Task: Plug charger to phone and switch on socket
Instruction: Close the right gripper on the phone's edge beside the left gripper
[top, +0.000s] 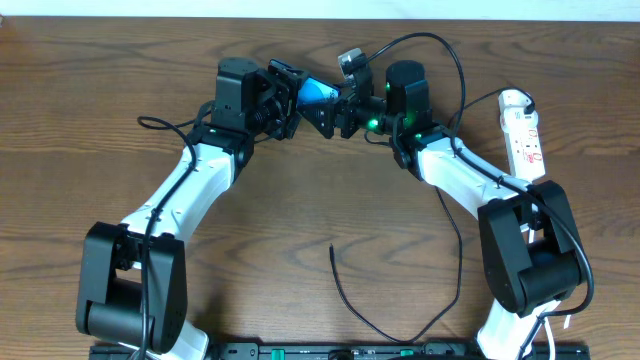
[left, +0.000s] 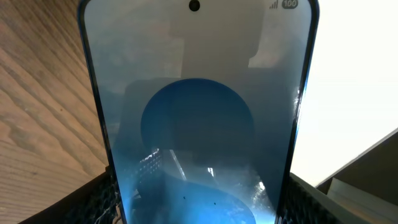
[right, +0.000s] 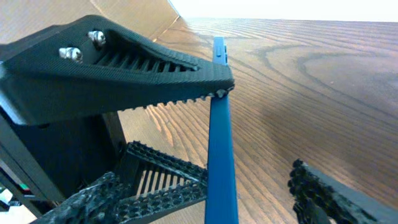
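Observation:
The phone (top: 320, 95), blue screen lit, is held off the table at the back centre, with my left gripper (top: 292, 100) shut on its side edges. In the left wrist view the phone (left: 196, 124) fills the frame between the fingers (left: 99, 202) of the left gripper (left: 199, 208). My right gripper (top: 342, 108) faces it from the right. The right gripper (right: 202, 186) is open around the phone (right: 221, 137), seen edge-on, and its right finger (right: 323, 193) stands apart from it. The charger (top: 395, 335) lies loose near the front, its free end (top: 333, 250) on the wood. The socket (top: 524, 135) lies at the right.
The left gripper's ribbed black fingers (right: 124, 68) crowd the right wrist view. Both arm bases (top: 130, 290) stand at the table's front corners, and the right arm's white link (top: 470, 175) runs close to the socket. A black rail (top: 330, 350) lines the front edge.

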